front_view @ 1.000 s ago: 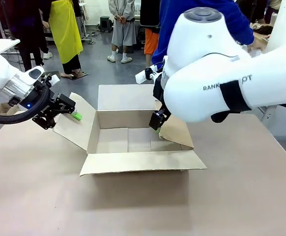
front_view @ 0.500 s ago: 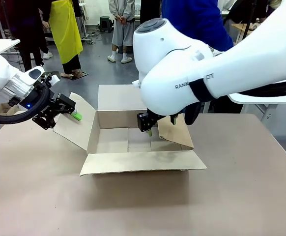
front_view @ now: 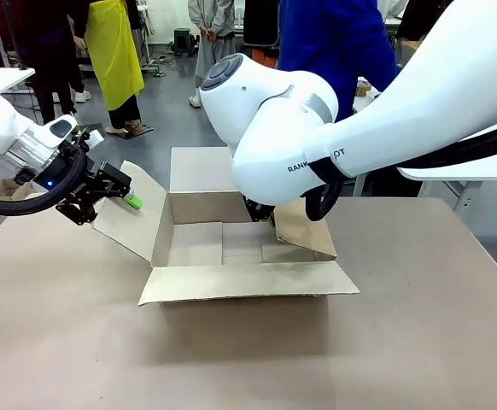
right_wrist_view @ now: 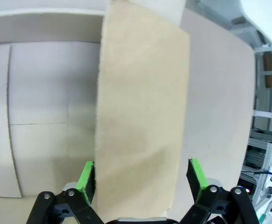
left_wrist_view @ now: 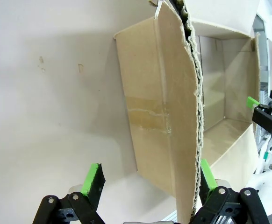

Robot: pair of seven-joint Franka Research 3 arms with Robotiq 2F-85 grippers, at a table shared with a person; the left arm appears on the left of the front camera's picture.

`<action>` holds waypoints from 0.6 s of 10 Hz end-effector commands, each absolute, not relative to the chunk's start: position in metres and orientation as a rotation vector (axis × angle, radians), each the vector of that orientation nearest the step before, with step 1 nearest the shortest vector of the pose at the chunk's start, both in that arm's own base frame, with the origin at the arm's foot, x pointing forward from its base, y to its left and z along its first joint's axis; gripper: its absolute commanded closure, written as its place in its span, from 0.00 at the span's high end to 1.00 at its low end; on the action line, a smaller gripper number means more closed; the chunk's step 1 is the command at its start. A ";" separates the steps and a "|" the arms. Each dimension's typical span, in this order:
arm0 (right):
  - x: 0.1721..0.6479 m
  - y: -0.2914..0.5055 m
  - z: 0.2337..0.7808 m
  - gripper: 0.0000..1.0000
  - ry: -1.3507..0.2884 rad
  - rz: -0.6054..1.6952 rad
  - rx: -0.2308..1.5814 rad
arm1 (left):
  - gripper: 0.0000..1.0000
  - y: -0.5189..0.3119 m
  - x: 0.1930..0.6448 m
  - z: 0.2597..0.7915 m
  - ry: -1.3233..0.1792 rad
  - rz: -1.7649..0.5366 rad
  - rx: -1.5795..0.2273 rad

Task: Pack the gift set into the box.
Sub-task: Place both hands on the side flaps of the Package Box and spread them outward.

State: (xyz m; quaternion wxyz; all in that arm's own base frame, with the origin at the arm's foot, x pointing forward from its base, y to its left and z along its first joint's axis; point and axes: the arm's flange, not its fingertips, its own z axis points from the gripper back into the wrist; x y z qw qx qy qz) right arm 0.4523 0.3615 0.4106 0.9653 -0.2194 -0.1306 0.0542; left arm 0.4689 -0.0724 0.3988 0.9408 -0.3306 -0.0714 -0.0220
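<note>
The box point(front_view: 231, 243) stands open in the middle of the table, its inside bare cardboard. My left gripper point(front_view: 116, 195) is open at the box's left flap point(front_view: 133, 218). In the left wrist view the left gripper point(left_wrist_view: 150, 179) straddles that flap's torn edge point(left_wrist_view: 192, 116), which lies close to one green pad point(left_wrist_view: 208, 177). My right gripper point(right_wrist_view: 140, 176) is open over the right flap point(right_wrist_view: 140, 102), its pads level with the flap's two sides. In the front view the bulky right arm point(front_view: 300, 145) covers most of that gripper. The gift set is out of view.
A person in a blue top point(front_view: 342, 43) stands at the far side, behind the right arm. The brown table point(front_view: 419, 325) has free room in front of the box and to its right. Other people stand farther back on the grey floor.
My right arm has swung left and turned over the box's right flap, and its gripper has slipped behind the arm. The left arm and the box have not moved.
</note>
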 end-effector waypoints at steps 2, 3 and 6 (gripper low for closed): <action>0.456 0.349 0.441 1.00 -0.306 0.041 -0.515 | 1.00 -0.072 0.467 0.402 -0.137 -0.044 -0.662; 0.457 0.339 0.449 1.00 -0.297 0.026 -0.534 | 1.00 -0.072 0.467 0.402 -0.137 -0.044 -0.662; 0.456 0.284 0.456 1.00 -0.246 0.020 -0.414 | 1.00 -0.072 0.467 0.402 -0.137 -0.044 -0.662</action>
